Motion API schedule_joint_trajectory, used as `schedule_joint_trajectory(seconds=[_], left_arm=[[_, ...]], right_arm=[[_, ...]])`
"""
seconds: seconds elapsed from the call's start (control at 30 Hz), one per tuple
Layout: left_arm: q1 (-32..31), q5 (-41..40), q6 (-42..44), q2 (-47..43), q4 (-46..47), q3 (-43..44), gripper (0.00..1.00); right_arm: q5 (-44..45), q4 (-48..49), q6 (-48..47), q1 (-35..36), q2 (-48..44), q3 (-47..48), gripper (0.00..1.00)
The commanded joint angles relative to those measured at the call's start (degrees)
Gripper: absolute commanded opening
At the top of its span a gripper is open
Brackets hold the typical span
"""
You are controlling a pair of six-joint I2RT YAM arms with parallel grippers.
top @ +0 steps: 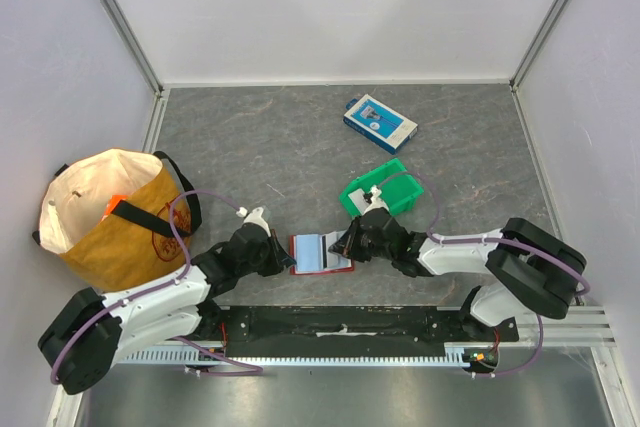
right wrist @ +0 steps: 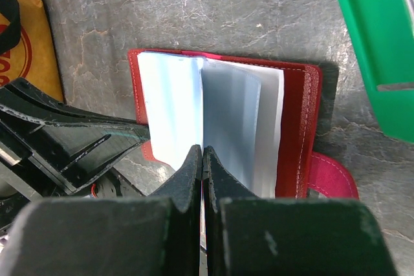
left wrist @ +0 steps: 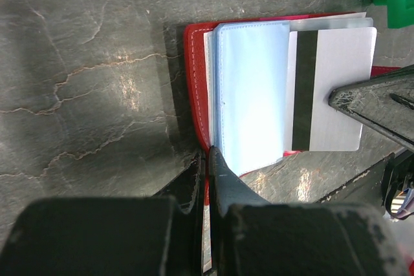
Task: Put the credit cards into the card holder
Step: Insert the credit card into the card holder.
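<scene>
Left jaws pinching card holder (left wrist: 196,82) edge | right jaws pinching white striped credit card (left wrist: 339,88) | holder lying open on bench (left wrist: 97,63)

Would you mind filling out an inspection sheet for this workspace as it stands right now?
Surface: grey stone-patterned table; no spills seen.
Job's things: red card holder lies open near the front edge; a credit card with a dark stripe sticks partway out of it.
Clutter: green bin and blue-and-white box behind the holder; tan bag at left.
Grippers: left gripper shut on the card holder's edge; right gripper shut on the credit card.
Cables: purple cables loop along both arms, clear of the holder.
Surroundings: white walls on three sides; nothing else seen.
</scene>
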Motion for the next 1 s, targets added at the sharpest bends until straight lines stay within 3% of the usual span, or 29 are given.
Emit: schedule_joint_trajectory(seconds=[0.0, 0.97], left_arm=[[-0.13, -0.8, -0.77, -1.49, -0.24, -0.3, 0.02], [-0.13, -2.03, -0.68, 1.06, -0.86, 0.32, 0.02]], right_arm=[[-1.29, 4.42, 0.85, 0.08, 1.51, -0.66, 0.0], [-3.85, 12.59, 1.91, 0.25, 7.48, -3.21, 0.0]])
